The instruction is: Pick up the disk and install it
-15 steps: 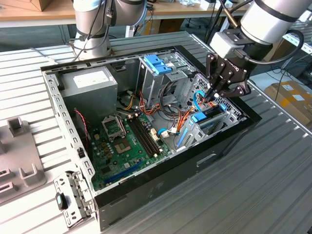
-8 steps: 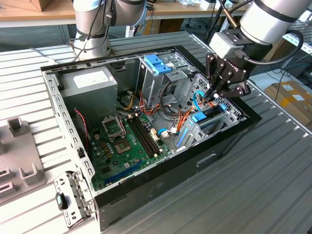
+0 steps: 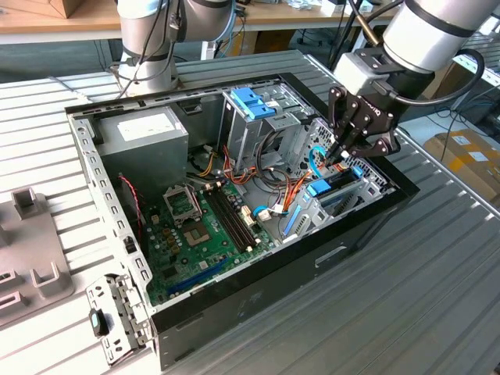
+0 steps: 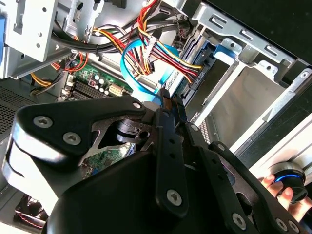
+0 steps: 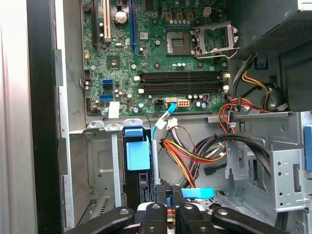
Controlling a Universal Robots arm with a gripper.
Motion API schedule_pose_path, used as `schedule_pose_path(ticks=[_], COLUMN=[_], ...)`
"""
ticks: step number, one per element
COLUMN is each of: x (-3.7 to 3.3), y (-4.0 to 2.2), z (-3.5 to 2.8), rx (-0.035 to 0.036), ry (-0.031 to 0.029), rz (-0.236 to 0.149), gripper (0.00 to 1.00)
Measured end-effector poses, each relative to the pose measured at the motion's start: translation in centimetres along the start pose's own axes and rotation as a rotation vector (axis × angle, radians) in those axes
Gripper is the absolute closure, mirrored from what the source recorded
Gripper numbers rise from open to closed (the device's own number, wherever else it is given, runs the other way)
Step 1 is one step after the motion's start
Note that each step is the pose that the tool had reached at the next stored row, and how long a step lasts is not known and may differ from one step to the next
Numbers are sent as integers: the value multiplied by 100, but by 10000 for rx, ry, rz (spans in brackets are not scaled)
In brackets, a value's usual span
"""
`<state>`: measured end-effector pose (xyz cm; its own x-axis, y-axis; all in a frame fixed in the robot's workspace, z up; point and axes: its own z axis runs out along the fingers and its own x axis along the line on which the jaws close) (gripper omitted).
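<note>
The disk [image 3: 322,188] stands on edge in the low drive bay at the exterior view's right end of the open computer case. Its dark body sits in a bright blue carrier with a blue end tab [image 5: 138,156]. The carrier's blue frame [image 4: 210,61] lies against the silver bay wall. My gripper [image 3: 341,156] reaches down into the case just above the disk's far end. Its black fingers [image 5: 168,192] are shut, pressed close together [image 4: 168,95]. I cannot tell whether the tips touch the disk or the blue piece [image 5: 197,193] beside them.
A thin blue cable [image 5: 163,117] and a bundle of coloured wires [image 5: 195,151] crowd the space beside the fingers. A tall grey cage with a light-blue bracket [image 3: 254,101] rises mid-case. The motherboard [image 3: 195,226] and power supply [image 3: 144,133] lie beyond. A person's hand [image 4: 287,187] rests outside the case.
</note>
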<state>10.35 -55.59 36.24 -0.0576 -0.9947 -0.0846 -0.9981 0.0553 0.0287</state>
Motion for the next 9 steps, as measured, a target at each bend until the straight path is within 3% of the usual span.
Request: schedule_pose_path(ticks=[9], x=[52], y=[-1], z=[12], rx=[0], ry=[0], rz=[0], gripper=[84])
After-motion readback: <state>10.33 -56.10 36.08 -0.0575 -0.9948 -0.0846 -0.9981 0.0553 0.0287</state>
